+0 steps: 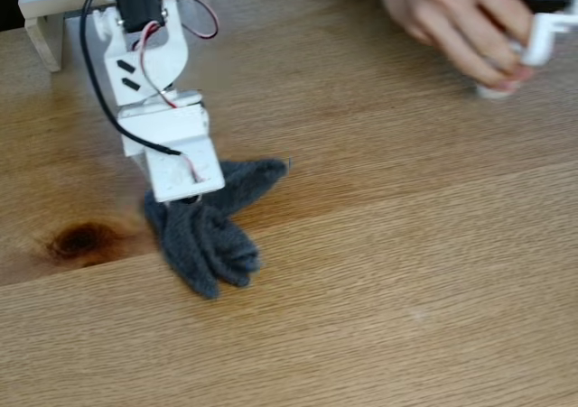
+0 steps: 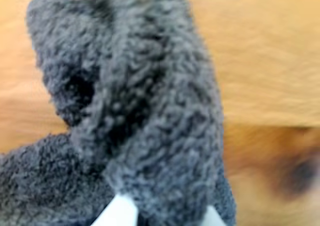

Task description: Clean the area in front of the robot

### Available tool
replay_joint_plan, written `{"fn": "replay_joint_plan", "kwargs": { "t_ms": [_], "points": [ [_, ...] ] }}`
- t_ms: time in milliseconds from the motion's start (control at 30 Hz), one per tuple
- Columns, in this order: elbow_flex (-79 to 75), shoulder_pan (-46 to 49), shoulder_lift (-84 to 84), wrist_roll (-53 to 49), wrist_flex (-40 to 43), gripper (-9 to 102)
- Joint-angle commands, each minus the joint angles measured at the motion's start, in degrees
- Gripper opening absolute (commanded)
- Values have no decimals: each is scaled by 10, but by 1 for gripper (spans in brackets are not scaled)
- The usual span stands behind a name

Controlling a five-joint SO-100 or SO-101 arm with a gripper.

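The robot [image 1: 149, 73], a white boxy arm with pink and black wires, reaches down at the left of the fixed view. Its gripper [image 1: 192, 199] is shut on a dark grey fleecy cloth [image 1: 212, 235] that lies bunched on the light oak tabletop [image 1: 388, 272], the area in front of the robot. The fingertips are buried in the cloth. In the wrist view the cloth [image 2: 145, 110] wraps around the white fingers [image 2: 119, 213], with blurred wood behind it. A dark brown knot [image 1: 81, 240] marks the wood just left of the cloth.
A person's hand [image 1: 452, 19] reaches in at the top right of the fixed view, holding the white end of another arm-like device. A white frame with a label [image 1: 45, 5] stands at the top left corner.
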Motion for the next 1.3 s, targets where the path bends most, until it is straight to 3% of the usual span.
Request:
{"fn": "replay_joint_plan", "kwargs": {
  "t_ms": [0, 167, 333, 567, 733, 900, 1133, 1267],
  "points": [
    [-16, 165, 10, -47, -29, 0],
    [-11, 274, 62, -69, 50, 0],
    [-17, 303, 168, -63, 182, 0],
    [-9, 334, 375, -202, 379, 0],
    [-9, 396, 425, -315, 530, 0],
    [-8, 490, 398, -395, 537, 0],
    [-8, 529, 324, -400, 497, 0],
    [-8, 524, 318, -395, 512, 10]
  ]
}}
